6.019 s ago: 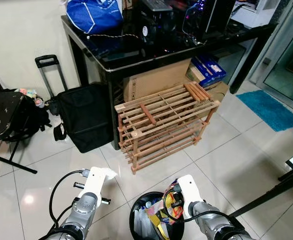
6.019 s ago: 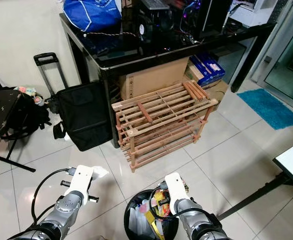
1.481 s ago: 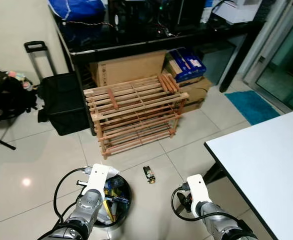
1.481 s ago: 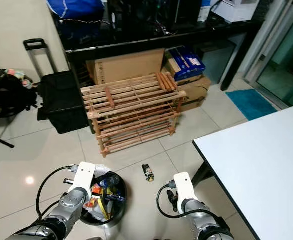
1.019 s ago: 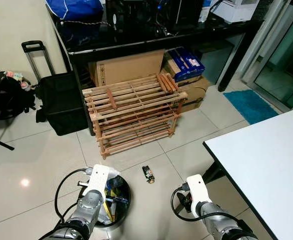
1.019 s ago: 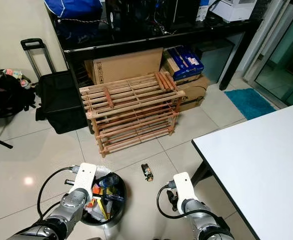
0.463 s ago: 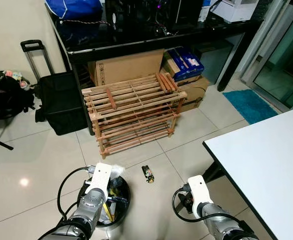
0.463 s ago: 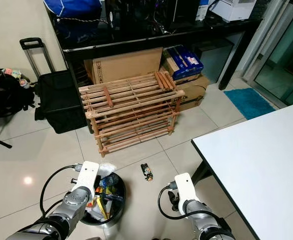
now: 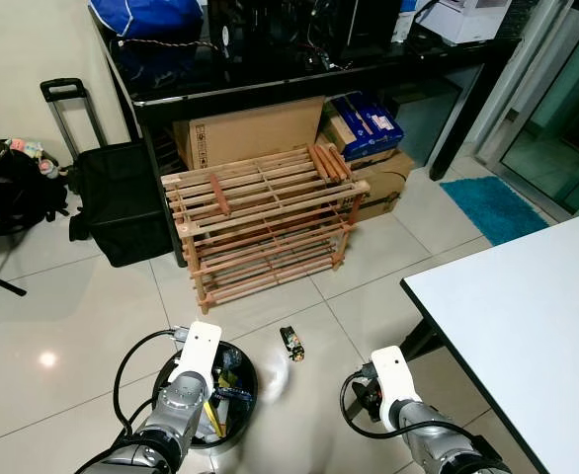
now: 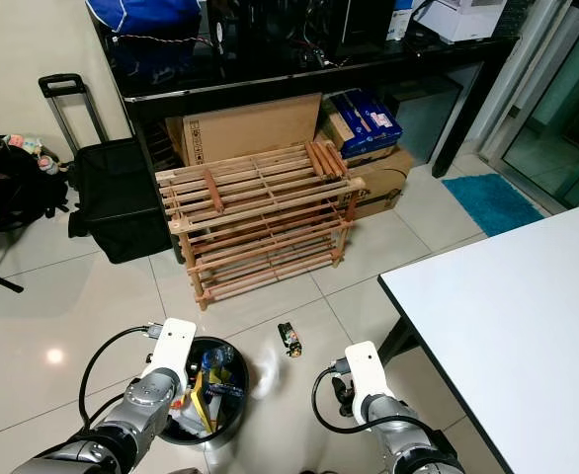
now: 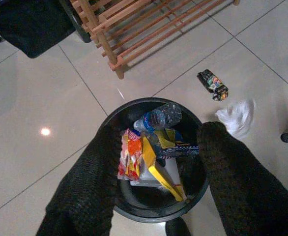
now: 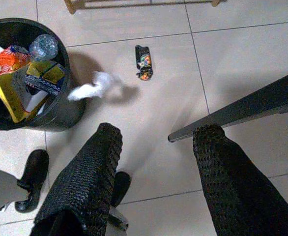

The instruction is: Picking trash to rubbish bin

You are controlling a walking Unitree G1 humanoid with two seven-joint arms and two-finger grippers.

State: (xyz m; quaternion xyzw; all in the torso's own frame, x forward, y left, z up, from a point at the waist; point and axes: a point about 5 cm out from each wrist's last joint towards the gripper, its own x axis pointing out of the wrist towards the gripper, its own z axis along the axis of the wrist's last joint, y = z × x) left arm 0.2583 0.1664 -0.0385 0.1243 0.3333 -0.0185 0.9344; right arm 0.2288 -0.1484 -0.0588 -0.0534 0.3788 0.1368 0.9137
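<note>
Tissue (image 11: 236,117) beside bin (image 11: 115,197), outside left gripper's (image 11: 156,162) spread fingers (image 11: 87,182).

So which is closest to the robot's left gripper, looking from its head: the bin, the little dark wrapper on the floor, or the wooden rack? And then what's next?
From the left gripper:
1. Black bin, right under it.
2. Dark wrapper, on the tiles to the bin's right.
3. Wooden rack, farther ahead by the desk.
</note>
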